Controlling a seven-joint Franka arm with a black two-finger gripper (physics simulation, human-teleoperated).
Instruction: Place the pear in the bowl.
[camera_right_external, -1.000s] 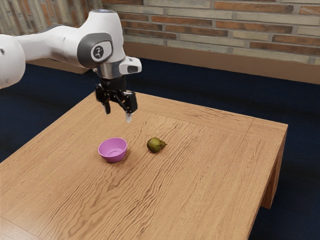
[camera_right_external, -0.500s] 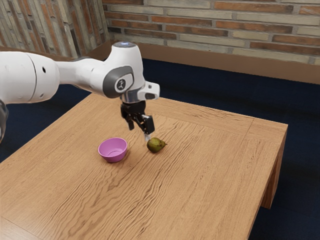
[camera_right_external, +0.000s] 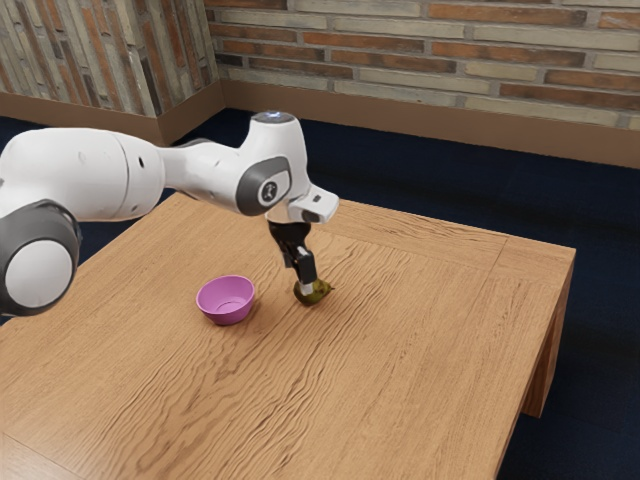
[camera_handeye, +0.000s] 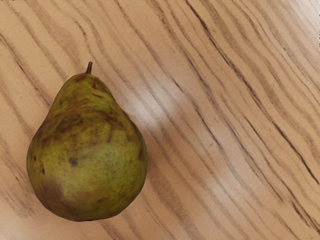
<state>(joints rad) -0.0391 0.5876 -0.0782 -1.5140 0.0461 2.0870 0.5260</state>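
Note:
My gripper (camera_right_external: 306, 284) is low over the table at the pear (camera_right_external: 319, 292), partly covering it; whether they touch, I cannot tell. Green-brown and lying on the wood, the pear (camera_handeye: 88, 160) appears large under my hand in the wrist view, with its stem visible. The pink bowl (camera_right_external: 226, 300) stands upright on the table, apart from the pear, toward the exterior view's left. Its inside holds nothing that I can see.
The wooden table (camera_right_external: 400, 350) carries both things. Its far edge passes behind my hand, and one leg (camera_right_external: 546, 365) shows at the exterior view's right. A brick wall (camera_right_external: 420, 60) rises beyond the dark floor.
My hand has come down and toward the exterior view's right, from above the table to the pear, and has turned. Pear and bowl have stayed put.

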